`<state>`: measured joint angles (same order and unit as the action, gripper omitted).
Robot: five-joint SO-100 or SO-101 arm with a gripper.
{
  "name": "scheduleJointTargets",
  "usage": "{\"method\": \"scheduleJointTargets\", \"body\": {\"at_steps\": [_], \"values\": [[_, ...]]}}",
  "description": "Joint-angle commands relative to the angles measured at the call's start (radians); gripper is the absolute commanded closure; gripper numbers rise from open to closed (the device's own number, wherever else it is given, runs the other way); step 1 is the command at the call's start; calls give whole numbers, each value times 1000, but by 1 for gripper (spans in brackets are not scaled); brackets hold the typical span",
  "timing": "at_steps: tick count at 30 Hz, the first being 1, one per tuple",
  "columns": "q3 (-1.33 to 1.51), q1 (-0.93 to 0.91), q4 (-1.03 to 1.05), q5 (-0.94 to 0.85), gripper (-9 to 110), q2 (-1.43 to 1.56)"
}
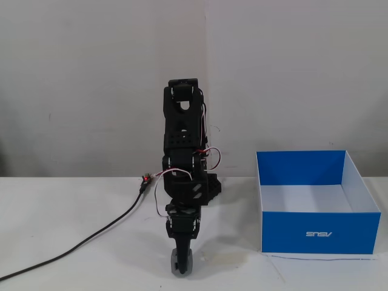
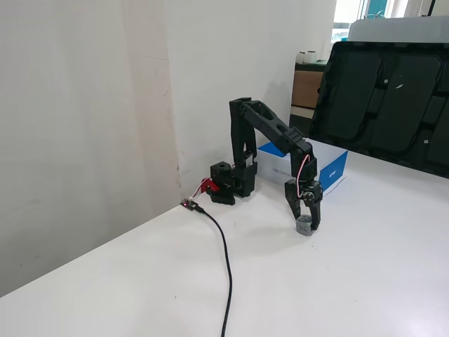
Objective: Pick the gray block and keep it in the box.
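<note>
Seen from the front, at far left: a black cable (image 1: 85,240) running across the white table (image 1: 73,200) from the lower left edge up to a small connector with a red spot (image 1: 145,179), just left of the arm.

In the middle: the black arm (image 1: 183,151), facing the camera, with the shoulder high, the upper part rising straight and the forearm folded forward and down. Red and white wires (image 1: 212,151) looping beside the middle joints. Wrist pointing down, with the gripper (image 1: 182,262) close to the table surface. Fingers closed around the gray block (image 1: 181,265), held between them at the tips; block at table level or barely above it, hard to say which from this side.

At right: the box (image 1: 318,233), blue walls, white floor, open on top, small white logo on the front wall, standing well apart from the block.

Seen from the side: cable (image 2: 226,267) coming from the bottom edge to the connector (image 2: 188,204) near the wall. Then the arm base (image 2: 228,184) against the wall, the upper link going up, bent sharply at the elbow (image 2: 242,107), the forearm sloping down to the right. Gripper (image 2: 306,225) hanging almost vertical, both fingers pressed on the block (image 2: 304,226), which seems to touch the table (image 2: 351,281). Box (image 2: 330,165) behind the arm, partly hidden by it. Farther right, a large black tray (image 2: 386,98) leaning upright at the table's edge.
</note>
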<state>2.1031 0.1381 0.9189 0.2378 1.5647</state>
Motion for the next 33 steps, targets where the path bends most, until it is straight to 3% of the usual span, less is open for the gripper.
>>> {"method": "scheduleJointTargets", "body": {"at_steps": [1,15,33], "values": [[-55,-2,-9,3,97,15],[-143,107,71,-20,98,371],[-293,571,169,-49,98,569]]}}
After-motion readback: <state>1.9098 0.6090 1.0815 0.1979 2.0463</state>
